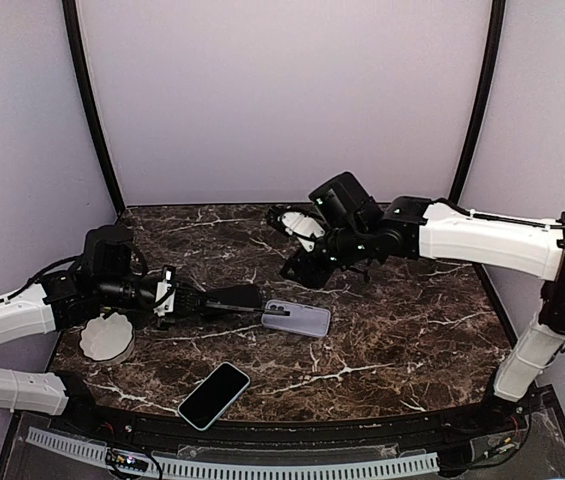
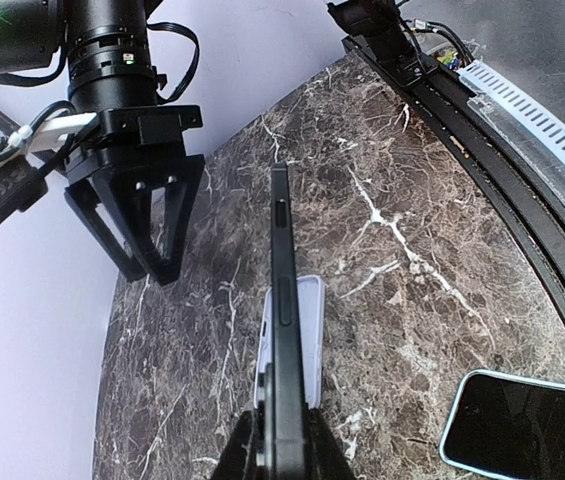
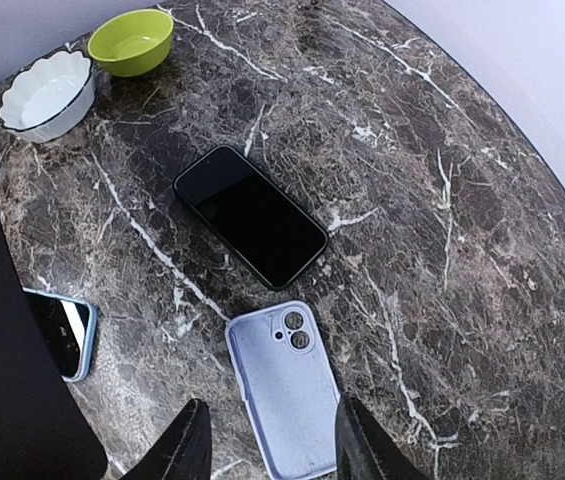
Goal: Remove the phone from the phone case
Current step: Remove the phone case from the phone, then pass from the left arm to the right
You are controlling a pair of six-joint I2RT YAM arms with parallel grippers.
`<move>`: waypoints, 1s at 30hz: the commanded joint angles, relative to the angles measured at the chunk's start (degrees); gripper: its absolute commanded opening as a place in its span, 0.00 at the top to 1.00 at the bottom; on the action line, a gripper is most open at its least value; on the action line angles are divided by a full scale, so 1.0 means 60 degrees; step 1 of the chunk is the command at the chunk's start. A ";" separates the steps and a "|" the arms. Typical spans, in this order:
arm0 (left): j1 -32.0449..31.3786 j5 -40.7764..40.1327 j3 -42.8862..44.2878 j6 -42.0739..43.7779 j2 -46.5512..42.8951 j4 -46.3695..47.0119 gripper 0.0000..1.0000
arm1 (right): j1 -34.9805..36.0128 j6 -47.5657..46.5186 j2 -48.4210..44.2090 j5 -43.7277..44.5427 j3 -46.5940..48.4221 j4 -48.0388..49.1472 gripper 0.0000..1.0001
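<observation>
**Top view.** Left gripper (image 1: pixel 205 300): clamped on the bare black phone (image 1: pixel 237 296), held low over the table (image 1: pixel 412 330). Right gripper (image 1: pixel 302 265): fingers apart, empty, raised on the far side of the lilac phone case (image 1: pixel 300 319). Case flat at mid-table, bare marble to its right. Second phone (image 1: pixel 214 395) near the front edge.

**Left wrist.** Phone edge-on between the closed fingers, case just past it.

**Right wrist.** Case, camera cut-out showing, below the spread fingers (image 3: pixel 362 445). Phone apart from it.

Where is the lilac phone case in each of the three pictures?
Top external: the lilac phone case lies just below the picture's centre.
Left wrist: phone case low centre, behind the edge-on dark phone.
Right wrist: phone case bottom centre, between the fingers.
Shared landmark: the blue-edged phone, lying screen-up.
</observation>
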 commanded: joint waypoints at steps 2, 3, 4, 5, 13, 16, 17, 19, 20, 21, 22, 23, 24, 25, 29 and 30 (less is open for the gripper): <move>0.0022 0.0046 0.0458 -0.0269 -0.0048 0.0498 1.00 | -0.0550 -0.0416 -0.1144 -0.1130 -0.1134 0.0310 0.53; 0.0022 -0.0079 0.0509 -0.0348 -0.0021 0.0489 1.00 | -0.0625 -0.0672 -0.1422 -0.1186 -0.1439 0.0356 0.52; 0.0022 -0.0134 0.0530 -0.0403 0.0036 0.0504 1.00 | -0.0662 -0.0939 -0.1655 -0.1225 -0.1741 0.0384 0.51; 0.0022 -0.0234 0.0564 -0.0506 0.0065 0.0514 1.00 | -0.0667 -0.1228 -0.1904 -0.1279 -0.2002 0.0391 0.51; 0.0035 -0.0214 0.0666 -0.1012 0.0344 0.0768 1.00 | -0.0612 -0.2758 -0.3614 -0.2291 -0.4657 0.2566 0.38; 0.0046 -0.0208 0.0595 -0.0817 0.0375 0.0852 1.00 | -0.0436 -0.3178 -0.3994 -0.2670 -0.5090 0.3391 0.34; 0.0028 -0.0184 0.0485 -0.0632 0.0337 0.0932 1.00 | -0.0410 -0.3239 -0.4038 -0.2890 -0.5054 0.3477 0.33; 0.0023 -0.0020 0.0242 -0.0153 0.0196 0.1020 1.00 | -0.0406 -0.3169 -0.3999 -0.3415 -0.4883 0.3506 0.30; 0.0030 0.0128 0.0162 0.0031 0.0145 0.1021 1.00 | -0.0406 -0.3071 -0.3940 -0.3804 -0.4759 0.3469 0.28; 0.0024 0.0175 -0.0012 0.0346 0.0016 0.1102 1.00 | -0.0399 -0.2864 -0.3885 -0.4035 -0.4624 0.3413 0.21; 0.0023 0.0220 -0.0097 0.0450 -0.0055 0.1165 1.00 | -0.0405 -0.2608 -0.3840 -0.4223 -0.4490 0.3327 0.13; 0.0029 0.0228 -0.0234 0.0641 -0.0192 0.1292 1.00 | -0.0417 -0.2305 -0.3795 -0.4369 -0.4373 0.3200 0.04; 0.0026 0.0230 -0.0349 0.0824 -0.0246 0.1340 1.00 | -0.0424 -0.2062 -0.3737 -0.4611 -0.4226 0.3043 0.02; 0.0016 0.0240 -0.0404 0.0930 -0.0346 0.1431 1.00 | -0.0426 -0.1971 -0.3649 -0.5018 -0.4017 0.2730 0.01; -0.0030 0.0315 -0.0567 0.1503 -0.0489 0.1589 1.00 | -0.0479 -0.1936 -0.3009 -0.6611 -0.3084 0.1161 0.01; -0.0048 0.0326 -0.0593 0.1670 -0.0505 0.1620 1.00 | -0.0483 -0.1926 -0.2780 -0.6922 -0.2878 0.0781 0.01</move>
